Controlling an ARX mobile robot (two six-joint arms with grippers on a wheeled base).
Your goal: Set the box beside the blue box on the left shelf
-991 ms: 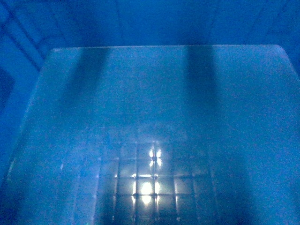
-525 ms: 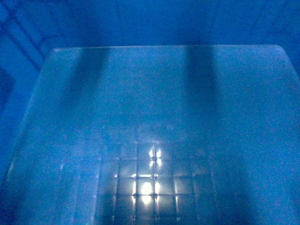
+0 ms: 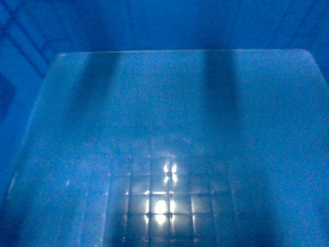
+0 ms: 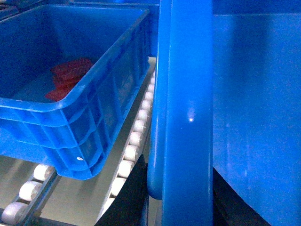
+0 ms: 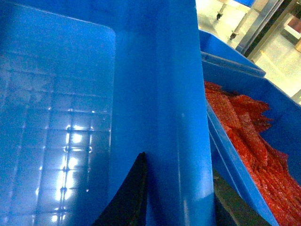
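We start at the left jaws: a dark finger (image 4: 129,197) sits against the outer face of the box's (image 4: 186,117) rim wall, and a second dark shape shows under the box on the other side of that wall. That looks like a pinch on the rim, though we cannot tell for certain that they are clenched. Over on the right it is much the same: one dark finger (image 5: 129,195) lies inside the box against its wall, the partner shows on the wall's outer side, though we cannot tell its state either. Both arms sit at opposite walls, which we judge is how a wide crate like this gets carried level.

Moving outward, the head view is filled by the box's pale, gridded floor, so we read the box as held up close in front of the robot.

Just beside it on the left wrist side, the blue box (image 4: 70,94) with red contents rests on the white rollers of the left shelf (image 4: 134,141). A strip of bare rollers runs between the two, so our box hangs near its neighbour, apparently not yet set down. On the right wrist side another blue crate (image 5: 249,141), full of red mesh material, lies close against the box wall.

We judge the remaining work is to lower it onto the rollers without knocking either neighbour.
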